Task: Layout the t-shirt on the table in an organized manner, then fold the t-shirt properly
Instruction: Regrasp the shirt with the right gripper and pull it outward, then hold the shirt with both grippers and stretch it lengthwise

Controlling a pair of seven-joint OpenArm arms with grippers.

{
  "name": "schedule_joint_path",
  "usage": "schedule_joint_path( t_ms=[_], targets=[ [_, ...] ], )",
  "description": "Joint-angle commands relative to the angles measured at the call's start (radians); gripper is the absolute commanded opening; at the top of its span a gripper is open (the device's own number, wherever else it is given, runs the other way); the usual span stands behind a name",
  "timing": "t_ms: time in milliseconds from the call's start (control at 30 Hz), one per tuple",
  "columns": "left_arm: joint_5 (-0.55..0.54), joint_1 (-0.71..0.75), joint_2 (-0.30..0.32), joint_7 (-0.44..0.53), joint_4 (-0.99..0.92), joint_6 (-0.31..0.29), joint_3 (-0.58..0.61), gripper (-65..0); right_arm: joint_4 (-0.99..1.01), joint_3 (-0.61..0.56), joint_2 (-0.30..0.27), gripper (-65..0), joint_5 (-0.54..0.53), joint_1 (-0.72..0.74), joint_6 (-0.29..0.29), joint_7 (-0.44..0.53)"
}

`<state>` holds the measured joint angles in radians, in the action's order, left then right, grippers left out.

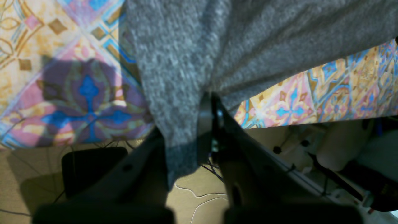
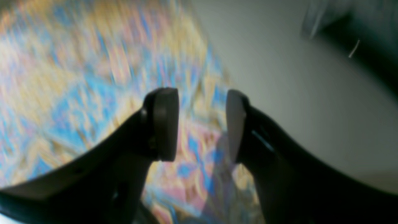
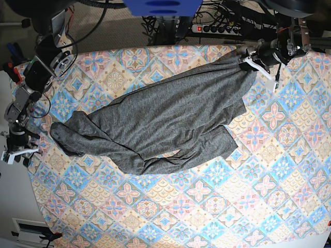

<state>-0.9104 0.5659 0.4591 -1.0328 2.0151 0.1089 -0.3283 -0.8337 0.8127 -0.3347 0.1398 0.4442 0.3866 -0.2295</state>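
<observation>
Left wrist view: the left gripper [image 1: 211, 102] is clamped on a bunched edge of the grey t-shirt [image 1: 217, 46], lifted above the table [image 1: 62, 77]. Right wrist view, blurred: the right gripper [image 2: 202, 124] stands with jaws apart and nothing between them, over the table's edge. Base view: the t-shirt [image 3: 170, 119] lies stretched diagonally across the table [image 3: 207, 206], one corner raised at the left gripper [image 3: 247, 58]; the right gripper [image 3: 18, 150] sits off the opposite edge, clear of the cloth.

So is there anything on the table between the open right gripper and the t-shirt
Nothing visible. The right gripper hangs open at the table's edge, and only bare patterned cloth lies between it and the nearest bunched end of the t-shirt.
</observation>
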Motion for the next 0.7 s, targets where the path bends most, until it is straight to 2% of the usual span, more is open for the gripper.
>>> schedule_joint_path(
  t_ms=[0, 333, 667],
  targets=[
    [-0.014, 0.003, 0.008, 0.006, 0.017, -0.002, 0.002, -65.0, -0.025, -0.003, 0.009, -40.5, -0.007, 0.017, 0.008, 0.015],
    [-0.014, -0.014, 0.007, 0.009, 0.017, -0.002, 0.034, -65.0, -0.149, -0.003, 0.029, -40.5, -0.009, -0.031, 0.01, -0.15],
    [-0.014, -0.03, 0.005, 0.009, 0.017, -0.002, 0.036, -65.0, -0.154, -0.003, 0.05, -40.5, -0.01, -0.094, 0.01, -0.166]
  ],
)
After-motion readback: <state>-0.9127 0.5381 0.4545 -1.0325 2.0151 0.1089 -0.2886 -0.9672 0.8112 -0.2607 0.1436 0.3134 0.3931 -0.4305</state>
